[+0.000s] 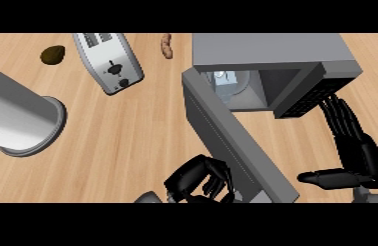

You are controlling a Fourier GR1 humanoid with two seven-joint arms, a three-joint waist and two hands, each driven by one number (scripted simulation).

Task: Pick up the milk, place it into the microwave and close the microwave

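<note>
The grey microwave (273, 50) stands at the back right with its door (236, 145) swung wide open toward me. Inside the cavity, toward its left side, stands the milk (224, 80), a pale carton partly hidden by the door's edge. My left hand (198, 180) is low in the view, fingers curled, right against the outer left face of the door and holding nothing. My right hand (353, 145) is to the right of the door, in front of the microwave's control panel, fingers straight and thumb spread, apart from the milk.
A silver toaster (111, 62) lies at the back left with a dark brown round fruit (52, 54) beside it. A tan elongated vegetable (166, 45) lies between the toaster and the microwave. A large steel cylinder (26, 122) sits at the left edge.
</note>
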